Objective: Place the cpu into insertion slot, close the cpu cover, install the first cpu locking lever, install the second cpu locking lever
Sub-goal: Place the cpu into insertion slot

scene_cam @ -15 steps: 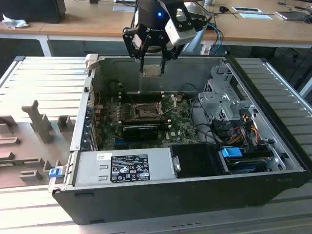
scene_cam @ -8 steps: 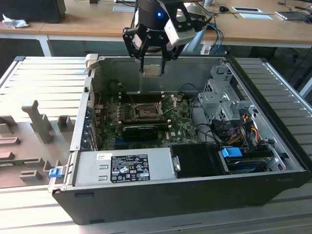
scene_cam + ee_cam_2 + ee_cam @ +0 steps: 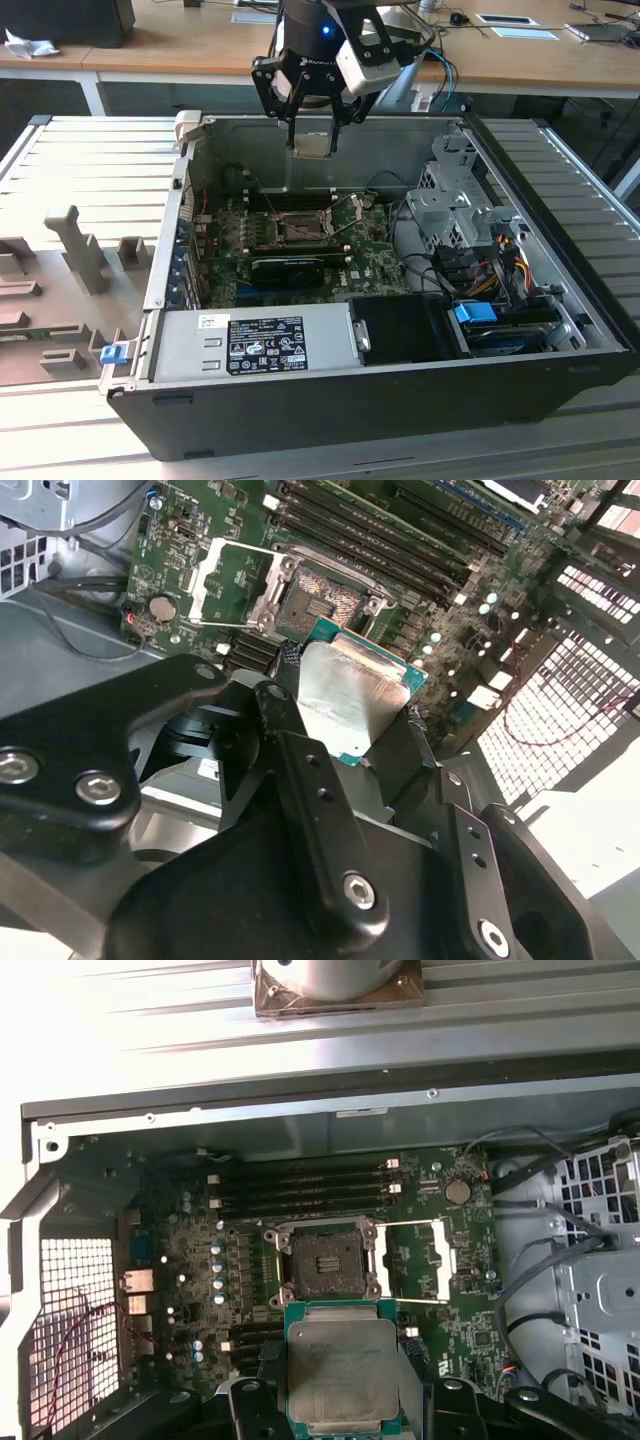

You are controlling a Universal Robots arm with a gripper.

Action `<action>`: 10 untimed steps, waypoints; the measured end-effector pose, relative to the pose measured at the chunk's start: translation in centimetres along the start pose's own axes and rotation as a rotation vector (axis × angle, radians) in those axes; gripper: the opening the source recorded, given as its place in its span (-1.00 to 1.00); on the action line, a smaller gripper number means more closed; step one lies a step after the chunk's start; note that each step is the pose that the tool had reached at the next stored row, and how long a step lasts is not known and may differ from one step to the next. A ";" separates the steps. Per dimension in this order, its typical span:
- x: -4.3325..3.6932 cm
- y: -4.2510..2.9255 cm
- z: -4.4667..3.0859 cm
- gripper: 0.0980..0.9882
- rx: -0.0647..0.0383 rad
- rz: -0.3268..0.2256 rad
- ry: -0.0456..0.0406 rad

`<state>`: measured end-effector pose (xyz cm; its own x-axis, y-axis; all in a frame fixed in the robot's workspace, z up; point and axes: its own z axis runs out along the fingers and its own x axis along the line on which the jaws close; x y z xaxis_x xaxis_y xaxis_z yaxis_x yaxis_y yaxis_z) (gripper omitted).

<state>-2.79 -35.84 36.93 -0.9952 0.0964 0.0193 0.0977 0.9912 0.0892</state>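
My gripper (image 3: 313,132) hangs above the back of the open computer case (image 3: 168,262) and is shut on the cpu (image 3: 313,144). In both wrist views the cpu (image 3: 340,1372) (image 3: 352,692) shows its silver-grey top and green edge between the black fingers (image 3: 288,712). It is in the air, well above the board. The insertion slot (image 3: 327,1260) (image 3: 322,600) (image 3: 299,230) is a dark square socket and lies bare. The cpu cover (image 3: 420,1260) (image 3: 235,580) is swung open and lies flat beside the slot.
Memory modules (image 3: 300,1185) run along one side of the slot. A black graphics card (image 3: 288,266) and the power supply (image 3: 255,342) sit nearer the case front. The drive cage (image 3: 452,205) and cables (image 3: 490,262) fill the exterior view's right. Grey fixtures (image 3: 80,255) stand outside at its left.
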 end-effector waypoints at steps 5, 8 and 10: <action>0.00 0.00 0.00 -0.02 0.000 0.019 -0.0016; 0.00 0.00 0.01 -0.02 -0.001 0.031 -0.0028; 0.00 0.00 0.01 -0.02 -0.001 0.041 -0.0037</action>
<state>-2.79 -35.84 36.92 -0.9903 0.1376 0.0193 0.1388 0.9863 0.0893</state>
